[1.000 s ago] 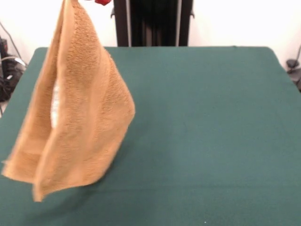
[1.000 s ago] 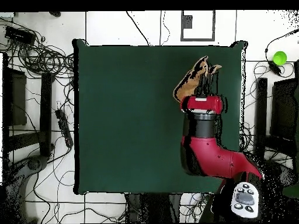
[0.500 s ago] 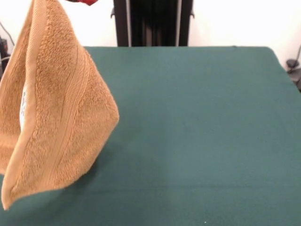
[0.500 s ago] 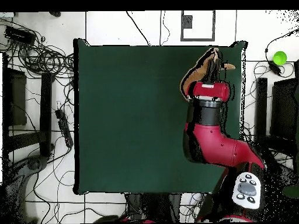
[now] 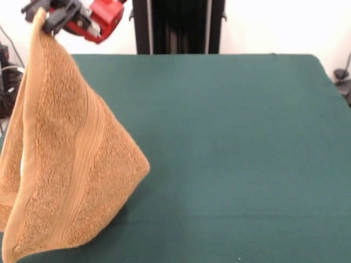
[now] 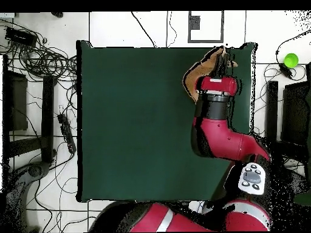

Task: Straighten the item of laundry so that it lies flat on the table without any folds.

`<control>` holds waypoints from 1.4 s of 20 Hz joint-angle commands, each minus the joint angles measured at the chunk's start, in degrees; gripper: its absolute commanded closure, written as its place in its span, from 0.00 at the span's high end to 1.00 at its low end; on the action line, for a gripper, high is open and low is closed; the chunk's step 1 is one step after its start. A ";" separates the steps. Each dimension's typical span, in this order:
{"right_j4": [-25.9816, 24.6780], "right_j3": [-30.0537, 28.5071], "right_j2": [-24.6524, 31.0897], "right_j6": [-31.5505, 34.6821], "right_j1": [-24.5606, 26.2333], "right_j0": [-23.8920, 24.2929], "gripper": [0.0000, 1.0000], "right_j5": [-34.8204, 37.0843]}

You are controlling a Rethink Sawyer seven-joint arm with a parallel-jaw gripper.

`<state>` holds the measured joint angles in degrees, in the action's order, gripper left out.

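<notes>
Tilted claw (image 5: 45, 17) pinched on one corner of the folded towel (image 5: 66, 164), high above the table (image 5: 236, 137).

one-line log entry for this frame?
gripper: shut on towel corner | towel: hanging, folded, off flat | table: bare part | task: not done
</notes>
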<state>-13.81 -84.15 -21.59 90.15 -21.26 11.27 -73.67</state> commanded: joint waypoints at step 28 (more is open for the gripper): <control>16.20 0.85 0.28 -3.83 23.78 -7.43 0.00 -17.41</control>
<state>-2.31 -79.88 -23.11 90.15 -0.81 7.64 -89.46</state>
